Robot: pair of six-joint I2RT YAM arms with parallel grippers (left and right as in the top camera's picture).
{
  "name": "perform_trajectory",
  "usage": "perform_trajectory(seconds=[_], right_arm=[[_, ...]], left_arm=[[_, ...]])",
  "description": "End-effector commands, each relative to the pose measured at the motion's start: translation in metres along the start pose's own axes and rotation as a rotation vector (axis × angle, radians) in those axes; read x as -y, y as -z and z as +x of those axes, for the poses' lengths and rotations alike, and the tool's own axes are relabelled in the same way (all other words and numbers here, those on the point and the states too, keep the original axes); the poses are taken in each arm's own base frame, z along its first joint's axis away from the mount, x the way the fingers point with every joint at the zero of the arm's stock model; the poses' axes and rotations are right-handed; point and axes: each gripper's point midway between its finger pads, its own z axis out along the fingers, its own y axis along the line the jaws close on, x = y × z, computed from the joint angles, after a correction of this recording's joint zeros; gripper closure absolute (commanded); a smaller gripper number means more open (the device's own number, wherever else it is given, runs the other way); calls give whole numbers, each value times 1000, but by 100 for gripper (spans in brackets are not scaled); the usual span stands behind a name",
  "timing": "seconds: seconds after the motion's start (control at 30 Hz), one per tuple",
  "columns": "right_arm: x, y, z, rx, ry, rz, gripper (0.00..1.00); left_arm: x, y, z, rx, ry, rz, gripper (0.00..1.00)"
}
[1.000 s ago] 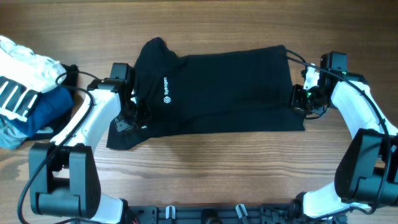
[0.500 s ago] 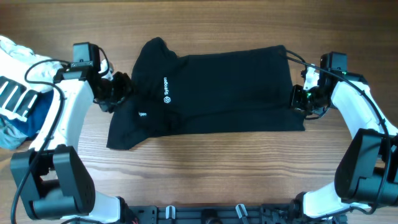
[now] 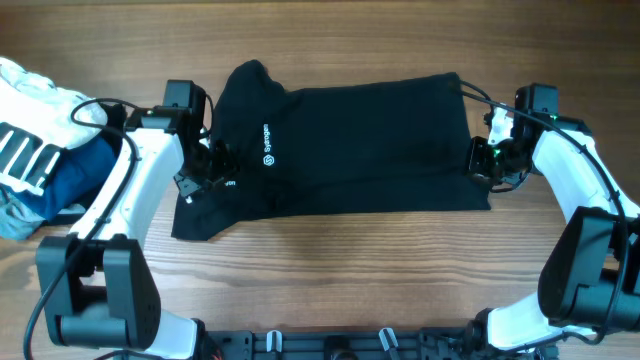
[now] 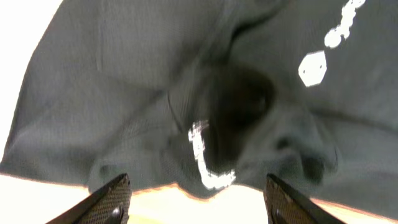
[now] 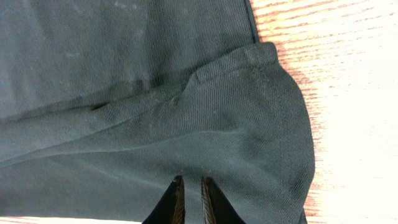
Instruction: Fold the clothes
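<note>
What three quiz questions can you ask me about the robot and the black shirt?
1. True or false: the black shirt is rolled up in a ball.
2. Pick one: the lettering on the shirt's chest is A) white, B) red, C) green.
3. Fill the gap: the left gripper, over the shirt's sleeve, has its fingers ___.

Key
1. False. It lies spread out on the table.
2. A.
3. Open.
</note>
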Motion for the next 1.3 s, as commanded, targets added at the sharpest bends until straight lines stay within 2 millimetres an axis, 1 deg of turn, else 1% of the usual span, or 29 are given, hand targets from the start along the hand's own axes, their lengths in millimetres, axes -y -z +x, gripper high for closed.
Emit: perform_trajectory(seconds=[0.0,0.07,0.17,0.2,0.23,0.27,0.3,0.33,0.37,0.43,0.47,0.5,0.53,0.57,0.6,0.63,0.67,0.73,0.77,0.83,0.9,0.93,0.97,1.03,1.07,1.1,1.13,1.2,1.27], right_arm=[[0,0,4,-5,14,9,89],[0,0,4,-4,13,9,90],[0,0,4,-4,14,9,89],[0,0,4,-5,14,9,89],[1,0,4,-5,13,13,89],[2,0,4,-4,14,20,89],[2,0,4,-4,14,20,89],[2,0,4,-3,13,20,89],[2,0,4,-3,14,20,89],[2,0,4,-4,13,21,89],[3,0,4,-3,13,25,89],[4,0,4,-3,13,27,89],[4,0,4,-2,14,27,89],[3,0,4,-3,14,27,89],[4,0,4,-2,14,27,88],[4,0,4,-2,14,27,89],[3,0,4,-3,14,27,89],[4,0,4,-3,14,27,89],[4,0,4,-2,14,27,89],[4,0,4,-2,14,27,89],[4,0,4,-3,14,27,89],[4,0,4,-3,17,29,89],[7,0,4,-3,16,45,89],[20,1,3,3,-21,120,89],[26,2,3,7,-37,156,89],[31,3,2,12,-48,185,85],[38,4,1,21,-82,226,76],[45,5,2,29,-135,267,75],[40,-1,6,-1,-132,235,70]], left_arm=[[-12,-24,9,-13,25,-41,35],[0,-31,12,-29,10,39,38],[7,-34,9,-14,-39,81,41],[9,-36,10,-19,-56,96,48],[10,-37,13,-28,-56,103,52],[11,-37,14,-35,-56,112,59],[12,-37,15,-37,-56,117,69],[16,-36,15,-43,-59,142,84],[26,-34,18,-62,-77,203,96],[55,-17,21,-115,-103,382,96],[69,-1,16,-130,-99,491,96],[79,14,6,-116,-95,575,96],[82,26,-11,-75,-82,631,96],[76,36,-38,0,-32,651,96],[61,37,-63,75,50,624,95],[36,33,-86,141,185,545,72],[28,32,-90,156,214,527,61],[25,30,-87,140,225,519,36],[25,28,-82,120,228,510,30],[27,22,-64,56,207,478,27],[27,16,-42,-13,170,433,27],[22,11,-31,-37,150,379,28],[15,7,-25,-45,147,318,28],[-15,-5,-17,-23,145,115,29],[-24,-10,-15,-12,141,53,29],[-29,-13,-13,-10,138,28,29],[-31,-20,-11,-9,138,25,30],[-35,-34,-8,1,136,27,31],[-40,-48,-1,-1,136,26,31]])
